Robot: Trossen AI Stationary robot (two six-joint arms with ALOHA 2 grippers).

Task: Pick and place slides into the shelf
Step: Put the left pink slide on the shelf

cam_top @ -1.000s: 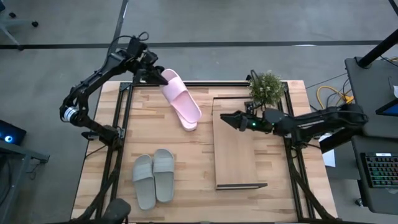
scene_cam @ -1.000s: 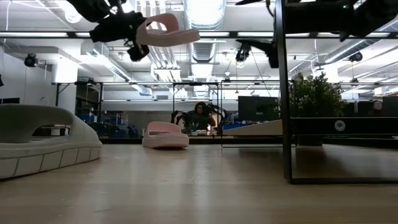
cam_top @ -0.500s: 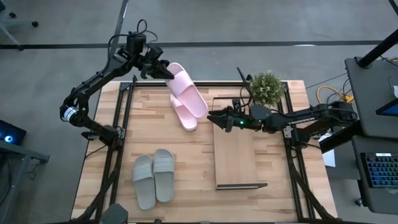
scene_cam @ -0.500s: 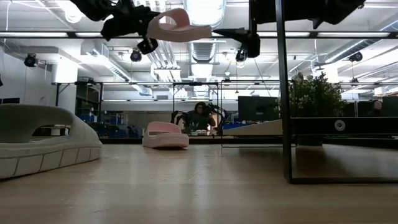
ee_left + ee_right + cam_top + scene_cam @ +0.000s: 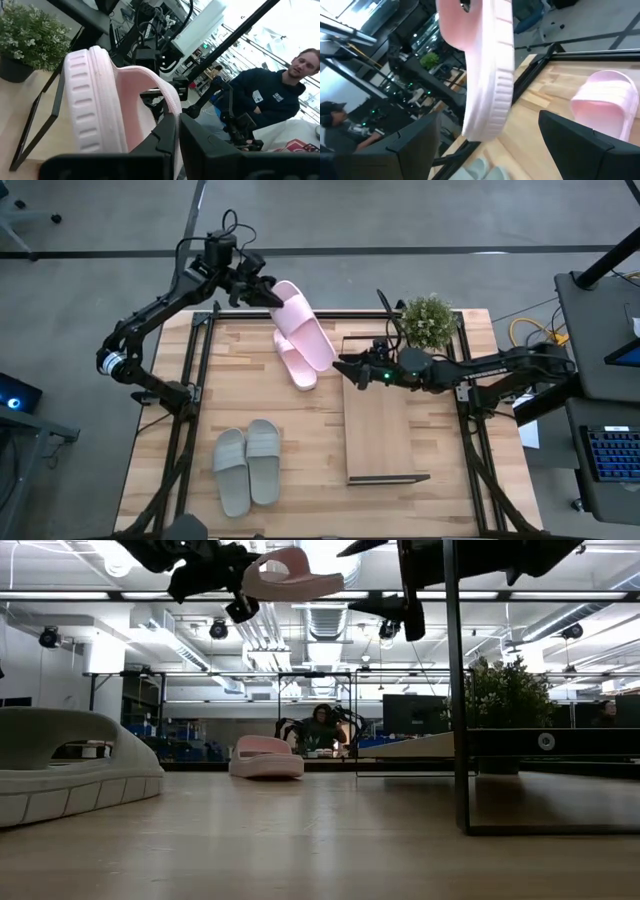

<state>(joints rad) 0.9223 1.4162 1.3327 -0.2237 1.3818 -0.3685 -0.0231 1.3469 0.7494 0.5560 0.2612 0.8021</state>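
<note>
One pale pink slide (image 5: 302,330) hangs in the air over the table's far side, with my left gripper (image 5: 262,290) shut on it. It also shows high up in the low view (image 5: 292,576). The other pink slide (image 5: 297,368) lies sole-down on the tabletop below it. Two grey-green slides (image 5: 246,465) lie side by side near the front left. The shelf (image 5: 380,420) stands on the table's right half. My right gripper (image 5: 344,363) is open over the shelf's far left corner, pointing at the held slide's free end (image 5: 487,100), with a gap between. My left gripper pinches the strap of the pink slide at its edge (image 5: 169,100) between its two shut fingers (image 5: 165,134). The fingers come level from the table's far left. The slide is lifted clear of the table, reaching from the gripper toward the right arm.
A potted plant (image 5: 428,320) stands at the far edge beside the shelf. Black frame rails (image 5: 196,360) run along the table's left and right sides. A person (image 5: 280,95) stands beyond the table.
My left gripper has risen a little and swung the pink slide toward the table's right, and the slide's free end has come up. My right gripper has moved toward the table's left, closer to the slide, staying open.
</note>
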